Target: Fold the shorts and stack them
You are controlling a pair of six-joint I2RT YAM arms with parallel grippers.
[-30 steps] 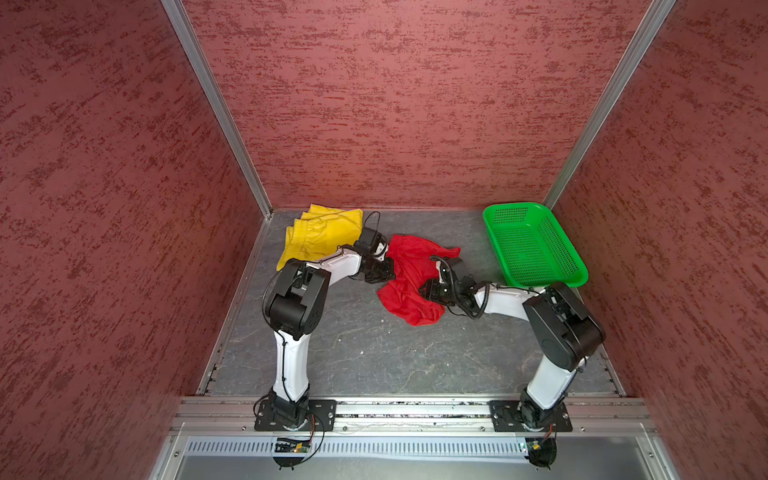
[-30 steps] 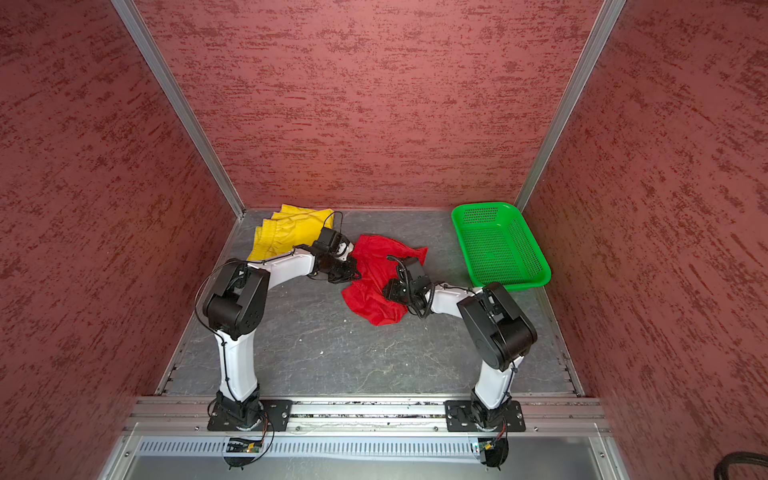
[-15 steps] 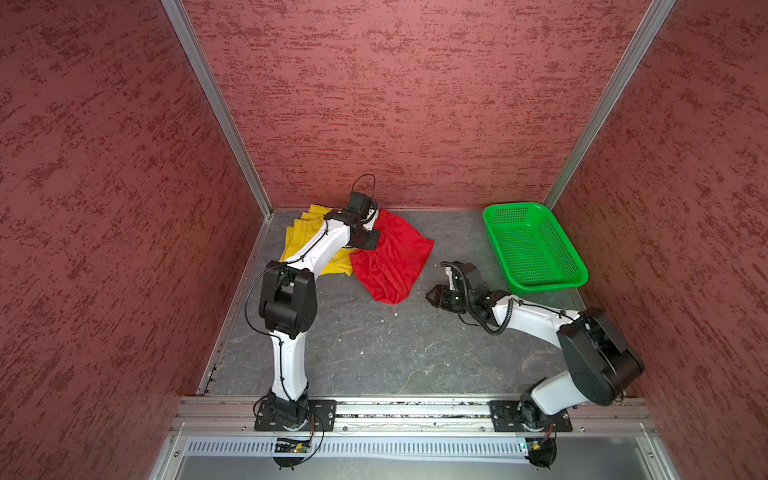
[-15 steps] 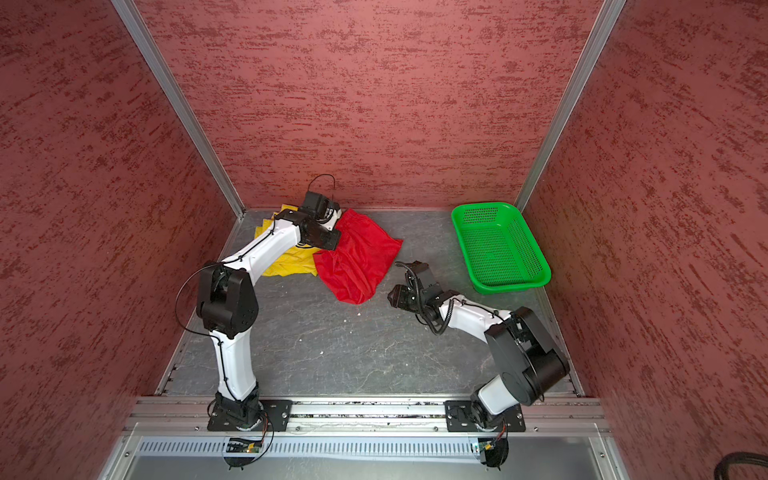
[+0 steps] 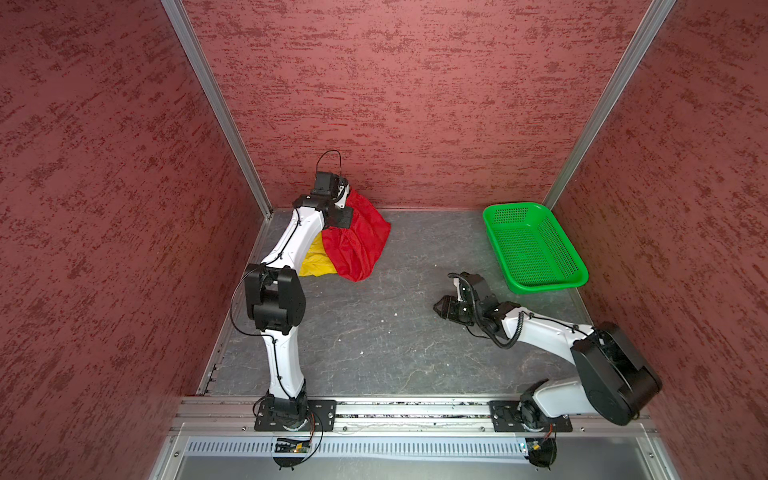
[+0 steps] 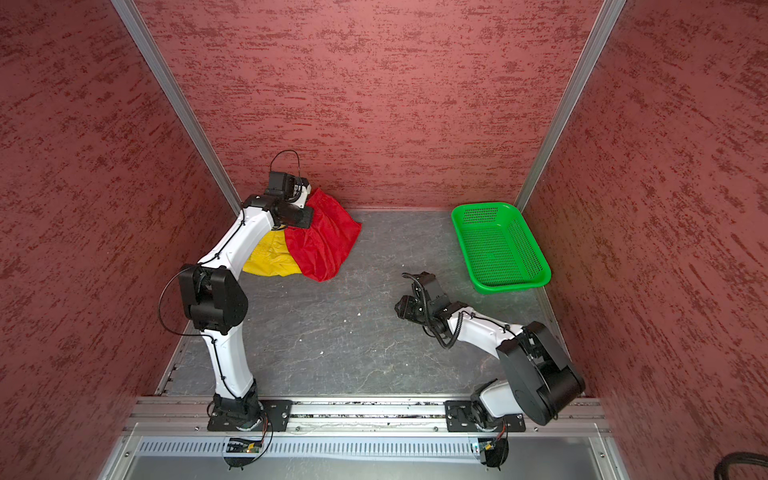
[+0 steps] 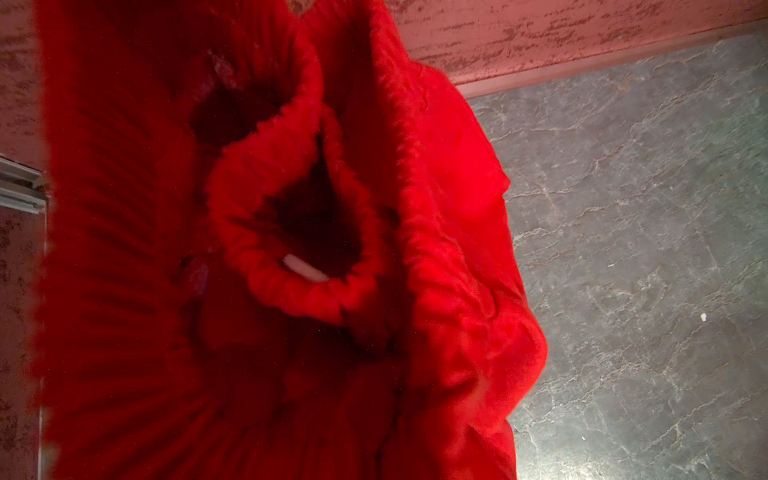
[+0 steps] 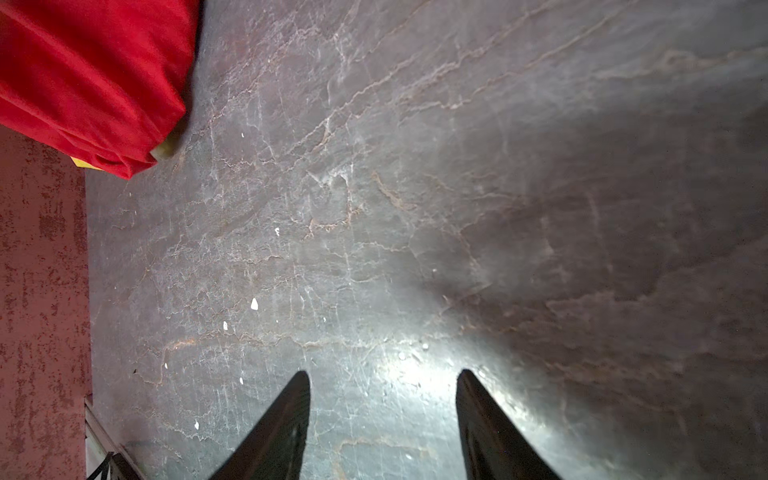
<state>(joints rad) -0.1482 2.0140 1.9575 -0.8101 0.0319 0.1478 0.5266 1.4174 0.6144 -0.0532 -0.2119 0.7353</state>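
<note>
The grey floor spans the middle of both top views, with the green basket at right centre. Upper left of centre, the red shorts hang from the left gripper, which is clamped on their top edge. Their lower folds lie over the yellow shorts. Right of centre, the right gripper hovers over the floor with its fingers spread and holding nothing. Only the left wrist view shows the gathered waistband and a pale cord end. That gripper's fingers are buried in cloth.
</note>
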